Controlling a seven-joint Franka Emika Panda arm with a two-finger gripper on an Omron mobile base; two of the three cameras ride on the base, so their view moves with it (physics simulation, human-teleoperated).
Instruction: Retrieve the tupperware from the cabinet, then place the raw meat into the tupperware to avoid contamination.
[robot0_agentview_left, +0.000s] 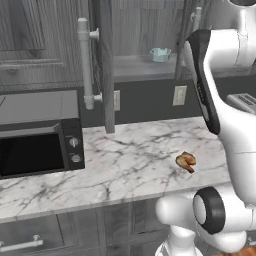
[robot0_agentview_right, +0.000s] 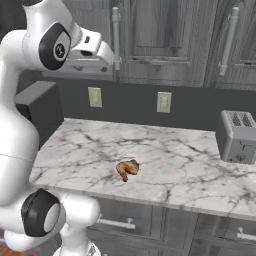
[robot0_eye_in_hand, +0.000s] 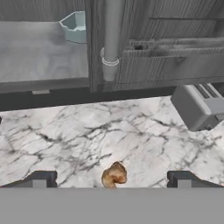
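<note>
Hovering with its jaws spread wide and nothing between them, the gripper (robot0_eye_in_hand: 111, 179) hangs above the marble counter (robot0_agentview_left: 130, 160), its two dark fingertips (robot0_eye_in_hand: 40, 179) either side of the raw meat (robot0_eye_in_hand: 114, 174) lying on the stone below. Up above that counter the cabinet (robot0_agentview_left: 107, 65) stands open, and there's the pale teal tupperware (robot0_agentview_left: 160, 54) upright on its grey shelf, nothing visible inside it. No readable writing on the toaster (robot0_agentview_right: 239, 136) at the counter's far end.

No readable text, label, brand or number anywhere.
</note>
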